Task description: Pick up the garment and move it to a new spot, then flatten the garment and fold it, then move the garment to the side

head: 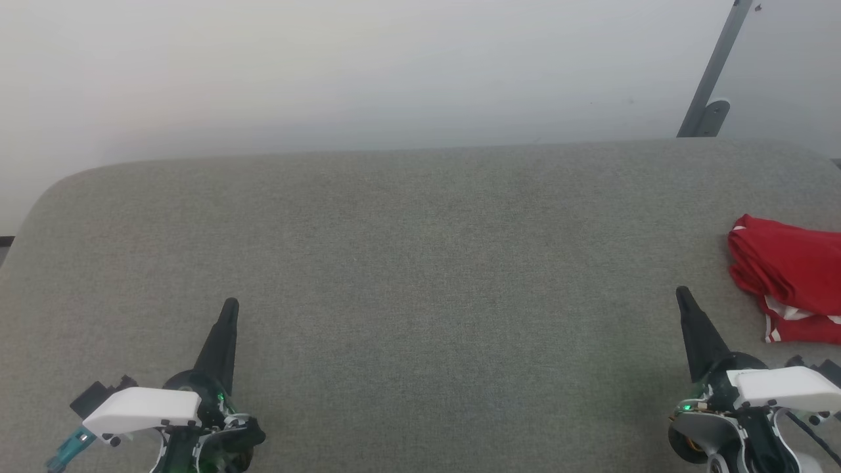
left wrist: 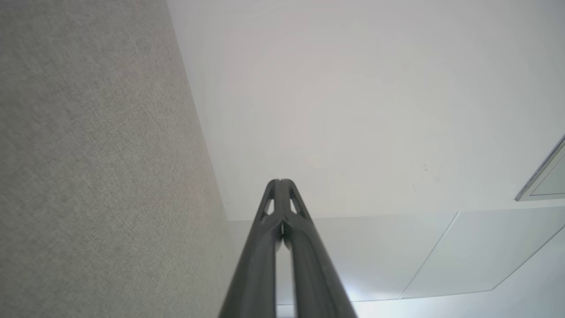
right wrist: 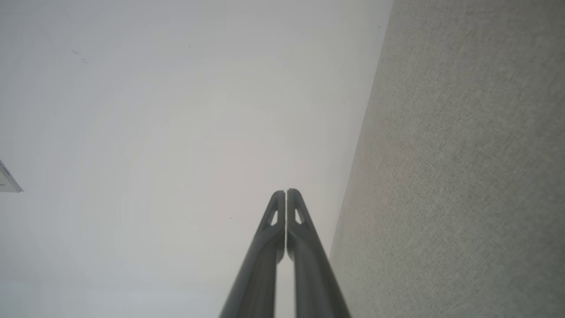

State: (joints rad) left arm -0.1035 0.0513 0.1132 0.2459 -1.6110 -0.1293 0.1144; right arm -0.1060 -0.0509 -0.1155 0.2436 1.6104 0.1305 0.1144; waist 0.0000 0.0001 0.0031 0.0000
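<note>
We saw the bunched bright red cloth garment [head: 792, 269] with white stripe trim lying at the grey fabric-covered table's [head: 420, 263] right edge, just right of our nearer right claw [head: 683, 295], which, like the left claw [head: 230, 307], was pressed together, empty.

Red garment [head: 792, 276], white-striped, folded in a heap at grey surface's right edge

Bare lab-like test room, wide grey fabric-covered surface [head: 420, 263], plain white wall [head: 328, 66], slanted grey metal strut [head: 715, 69]
</note>
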